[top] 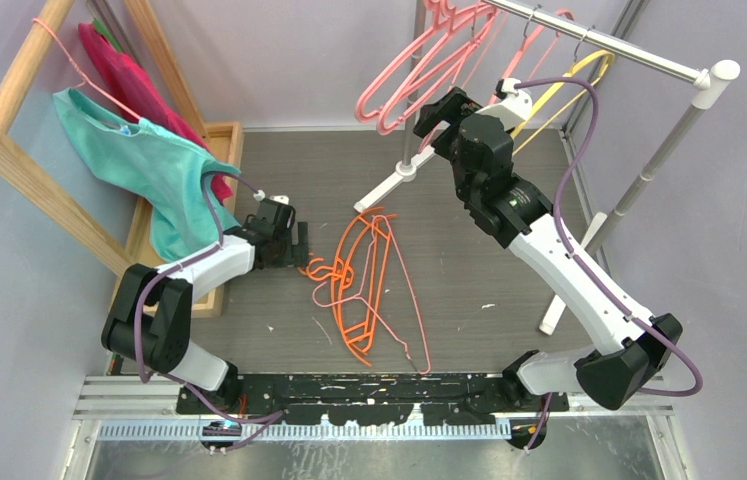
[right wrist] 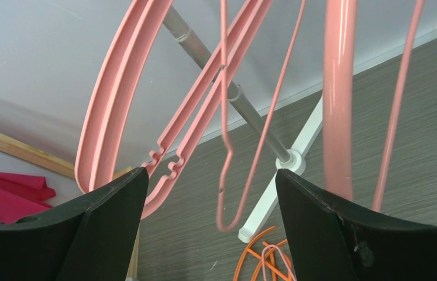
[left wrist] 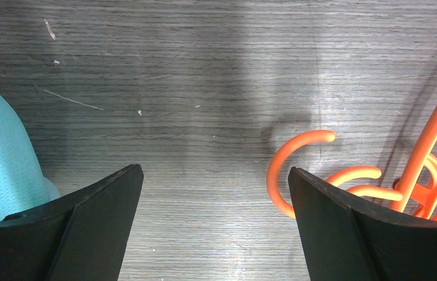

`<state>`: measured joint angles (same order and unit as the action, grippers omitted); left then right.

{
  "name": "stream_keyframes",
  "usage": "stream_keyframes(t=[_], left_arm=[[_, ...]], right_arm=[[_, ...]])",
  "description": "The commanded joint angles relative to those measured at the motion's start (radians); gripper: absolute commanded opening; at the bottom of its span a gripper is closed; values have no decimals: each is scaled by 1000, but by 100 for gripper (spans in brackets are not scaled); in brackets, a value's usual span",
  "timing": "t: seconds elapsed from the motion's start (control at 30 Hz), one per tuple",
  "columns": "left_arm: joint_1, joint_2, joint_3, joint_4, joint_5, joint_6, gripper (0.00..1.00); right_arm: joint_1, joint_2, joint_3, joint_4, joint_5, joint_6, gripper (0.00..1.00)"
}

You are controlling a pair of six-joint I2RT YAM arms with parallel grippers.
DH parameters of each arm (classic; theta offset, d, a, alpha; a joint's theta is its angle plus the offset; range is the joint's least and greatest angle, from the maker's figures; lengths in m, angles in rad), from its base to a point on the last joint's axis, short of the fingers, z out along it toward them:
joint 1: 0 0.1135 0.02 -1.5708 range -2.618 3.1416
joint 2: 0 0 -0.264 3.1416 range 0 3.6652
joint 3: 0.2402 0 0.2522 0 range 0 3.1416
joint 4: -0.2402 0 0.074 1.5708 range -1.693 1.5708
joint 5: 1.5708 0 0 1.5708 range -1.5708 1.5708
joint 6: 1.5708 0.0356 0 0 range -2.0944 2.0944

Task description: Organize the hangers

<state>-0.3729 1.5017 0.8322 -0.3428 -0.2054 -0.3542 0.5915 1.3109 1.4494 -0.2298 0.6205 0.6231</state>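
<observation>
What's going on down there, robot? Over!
Left gripper open, low beside orange hangers. Right gripper open, up among pink hangers on rail. Teal cloth hangs close by left gripper.

Orange hangers (top: 339,290) (pink hanger (top: 412,305) too) on grey table (top: 479,210)

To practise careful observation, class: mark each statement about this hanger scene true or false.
1. The orange hangers lie on the table. True.
2. The left gripper grips an orange hanger. False: it is open and empty.
3. Pink hangers hang from the metal rail. True.
4. The right gripper is shut. False: its jaws stand apart.
5. The teal cloth lies flat on the table. False: it hangs at the wooden rack.
</observation>
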Motion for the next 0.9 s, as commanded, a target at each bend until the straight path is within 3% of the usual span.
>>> stream_keyframes(t=[0.0,0.23,0.47,0.87], left_arm=[[-3,1,28,20,-5,5,98],[-3,2,36,17,-3,6,98],[-3,4,33,16,-5,7,98],[-3,25,40,24,4,9,98]], right_arm=[[-2,-76,12,22,26,-57,86],[-2,-109,-4,148,70,-130,87],[-2,-58,-21,370,84,-282,75],[-2,26,-79,788,71,-594,78]])
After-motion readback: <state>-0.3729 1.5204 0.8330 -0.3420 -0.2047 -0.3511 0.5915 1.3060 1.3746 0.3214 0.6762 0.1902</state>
